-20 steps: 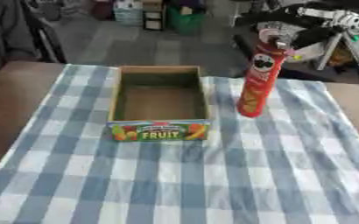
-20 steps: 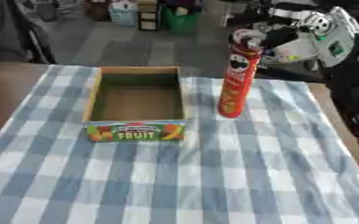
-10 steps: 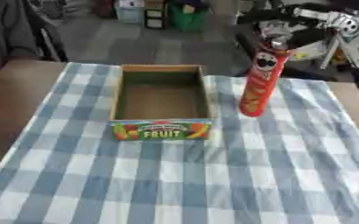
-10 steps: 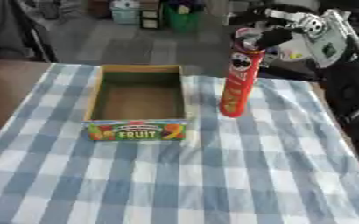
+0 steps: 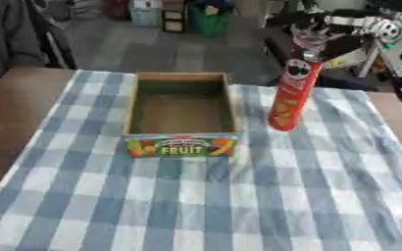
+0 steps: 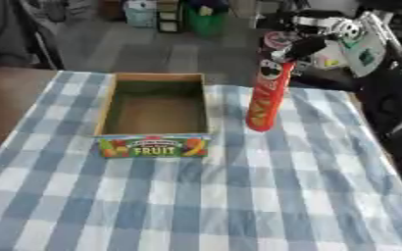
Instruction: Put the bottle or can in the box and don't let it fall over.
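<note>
The robot's right hand [image 5: 329, 35] comes in from the far right and is open around the top of a tall red cylindrical crisp can [image 5: 290, 87], fingers stretched out past the far side of the lid and the thumb on the nearer side — not yet a closed grasp on the can's upper end. The can leans a little, its top tipped to the right of its base, and the base rests on the cloth. It is outside the box, just to the right of it, roughly level with the box's middle. The open cardboard box [image 5: 181, 113], shallow and rectangular with a colourful fruit-printed panel reading "FRUIT" on its near wall, sits upright with its long sides running from near to far; its brown floor is bare. Both stand on a table covered by a blue-and-white checked cloth [image 5: 238, 206], with plain brown tabletop [image 5: 15, 112] showing along the left edge. The left hand is nowhere in either view.
</note>
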You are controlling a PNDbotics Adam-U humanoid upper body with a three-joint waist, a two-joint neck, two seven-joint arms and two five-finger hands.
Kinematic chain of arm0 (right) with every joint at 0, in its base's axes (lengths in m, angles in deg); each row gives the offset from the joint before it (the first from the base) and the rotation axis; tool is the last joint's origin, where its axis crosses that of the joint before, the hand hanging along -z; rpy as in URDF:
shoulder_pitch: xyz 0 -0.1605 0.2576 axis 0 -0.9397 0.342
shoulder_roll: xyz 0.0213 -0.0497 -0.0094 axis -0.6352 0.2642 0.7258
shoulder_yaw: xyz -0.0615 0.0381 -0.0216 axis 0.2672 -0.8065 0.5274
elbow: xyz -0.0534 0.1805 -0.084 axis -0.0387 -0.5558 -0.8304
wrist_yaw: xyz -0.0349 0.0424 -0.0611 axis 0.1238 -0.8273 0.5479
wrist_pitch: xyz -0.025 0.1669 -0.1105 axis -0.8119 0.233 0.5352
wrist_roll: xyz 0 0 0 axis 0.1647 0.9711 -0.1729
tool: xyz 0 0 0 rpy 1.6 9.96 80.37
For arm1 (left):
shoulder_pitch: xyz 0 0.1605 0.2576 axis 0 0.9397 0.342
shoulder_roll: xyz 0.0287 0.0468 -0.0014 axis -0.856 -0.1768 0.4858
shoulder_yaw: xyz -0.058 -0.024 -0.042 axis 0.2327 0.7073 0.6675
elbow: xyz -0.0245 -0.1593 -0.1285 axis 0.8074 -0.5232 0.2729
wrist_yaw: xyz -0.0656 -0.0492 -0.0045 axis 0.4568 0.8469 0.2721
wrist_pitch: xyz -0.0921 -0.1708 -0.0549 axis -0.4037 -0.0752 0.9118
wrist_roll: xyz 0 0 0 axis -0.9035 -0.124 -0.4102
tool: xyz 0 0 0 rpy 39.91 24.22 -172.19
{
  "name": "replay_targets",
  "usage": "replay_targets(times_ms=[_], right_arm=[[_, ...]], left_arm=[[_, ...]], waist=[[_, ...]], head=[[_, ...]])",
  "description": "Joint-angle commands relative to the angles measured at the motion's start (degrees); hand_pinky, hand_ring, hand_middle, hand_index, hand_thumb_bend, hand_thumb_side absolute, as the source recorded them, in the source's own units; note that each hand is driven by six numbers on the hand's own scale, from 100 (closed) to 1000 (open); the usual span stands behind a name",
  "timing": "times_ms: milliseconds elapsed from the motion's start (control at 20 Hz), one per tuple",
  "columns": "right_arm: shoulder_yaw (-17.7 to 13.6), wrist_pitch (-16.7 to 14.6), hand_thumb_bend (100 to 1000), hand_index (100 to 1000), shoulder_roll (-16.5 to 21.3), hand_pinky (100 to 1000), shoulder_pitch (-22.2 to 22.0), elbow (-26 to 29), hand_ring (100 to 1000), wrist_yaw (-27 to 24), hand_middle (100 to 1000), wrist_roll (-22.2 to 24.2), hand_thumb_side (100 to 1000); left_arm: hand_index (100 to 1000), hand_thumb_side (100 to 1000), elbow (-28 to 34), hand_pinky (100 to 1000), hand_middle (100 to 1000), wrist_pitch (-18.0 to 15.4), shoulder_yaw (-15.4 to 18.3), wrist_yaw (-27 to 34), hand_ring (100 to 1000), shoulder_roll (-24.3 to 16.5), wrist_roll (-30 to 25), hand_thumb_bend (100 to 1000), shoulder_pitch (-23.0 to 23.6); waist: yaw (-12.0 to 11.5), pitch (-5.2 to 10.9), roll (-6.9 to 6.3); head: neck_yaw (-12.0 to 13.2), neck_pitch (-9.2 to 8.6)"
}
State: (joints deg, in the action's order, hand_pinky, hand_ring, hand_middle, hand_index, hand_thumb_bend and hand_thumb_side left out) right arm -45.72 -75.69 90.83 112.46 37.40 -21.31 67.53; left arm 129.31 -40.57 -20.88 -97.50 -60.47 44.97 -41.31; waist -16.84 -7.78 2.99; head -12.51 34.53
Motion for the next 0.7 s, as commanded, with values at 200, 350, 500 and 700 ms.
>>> replay_targets(times_ms=[200,350,500,700], right_arm=[[-0.4,-0.1,257,932,1.4,731,0.6,-0.1,848,0.7,895,-0.4,447],[-0.4,-0.2,233,911,1.4,661,0.5,-0.2,772,0.8,848,-0.9,429],[-0.4,-0.5,209,866,1.5,586,0.4,0.0,700,0.7,792,-1.6,417],[-0.2,-0.8,104,783,1.6,457,0.3,0.6,605,1.5,697,-3.2,337]], left_arm=[[857,606,1.2,788,740,-0.1,0.3,0.2,744,-1.2,0.1,585,-0.8],[857,606,1.2,788,740,-0.1,0.3,0.2,744,-1.2,0.1,585,-0.8],[857,608,1.2,789,739,-0.1,0.3,0.2,744,-1.2,0.2,583,-0.8],[857,611,1.2,789,739,0.0,0.3,0.3,744,-1.2,0.2,578,-0.9]], waist=[[-0.2,0.6,-0.24],[-0.2,0.59,-0.24],[-0.2,0.59,-0.22],[-0.2,0.63,-0.15]], head=[[-0.1,-0.85],[-0.1,-0.83],[-0.1,-0.86],[-0.1,-0.93]])
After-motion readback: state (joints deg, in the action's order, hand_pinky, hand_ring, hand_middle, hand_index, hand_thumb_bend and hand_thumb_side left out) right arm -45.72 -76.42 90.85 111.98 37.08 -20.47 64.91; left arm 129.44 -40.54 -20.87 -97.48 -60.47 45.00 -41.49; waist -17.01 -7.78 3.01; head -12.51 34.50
